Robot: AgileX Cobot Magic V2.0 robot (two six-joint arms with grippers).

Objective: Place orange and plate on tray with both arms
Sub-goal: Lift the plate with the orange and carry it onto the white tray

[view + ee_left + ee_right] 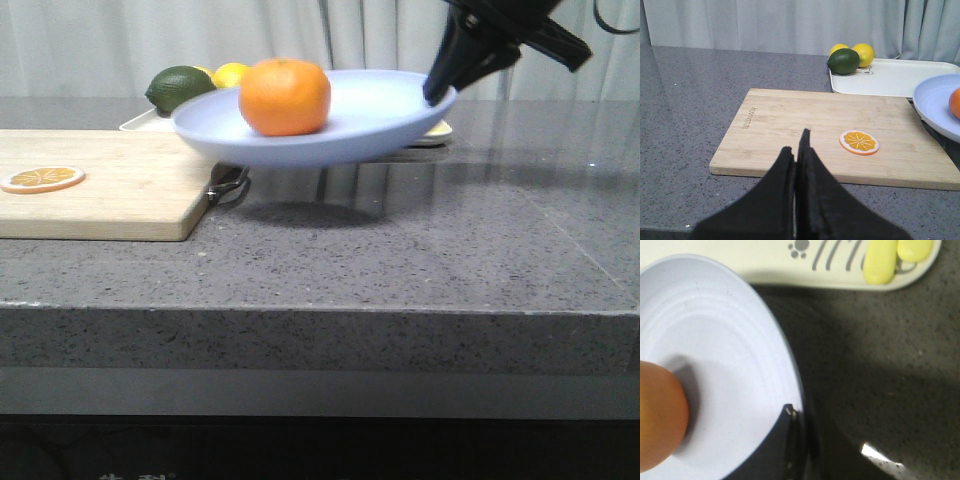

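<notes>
One orange (285,96) sits on the plate (380,110), lifted above the tabletop (420,250); the right gripper's fingers (440,88) pinch its right rim, arm cut off. The tray (140,122) is mostly hidden behind. Left wrist view: left gripper's fingers (799,150) pressed together, empty, over the cutting board (790,125). Right wrist view: orange cut off.

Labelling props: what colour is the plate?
Pale blue-lavender plate, clearest in the front view.
</notes>
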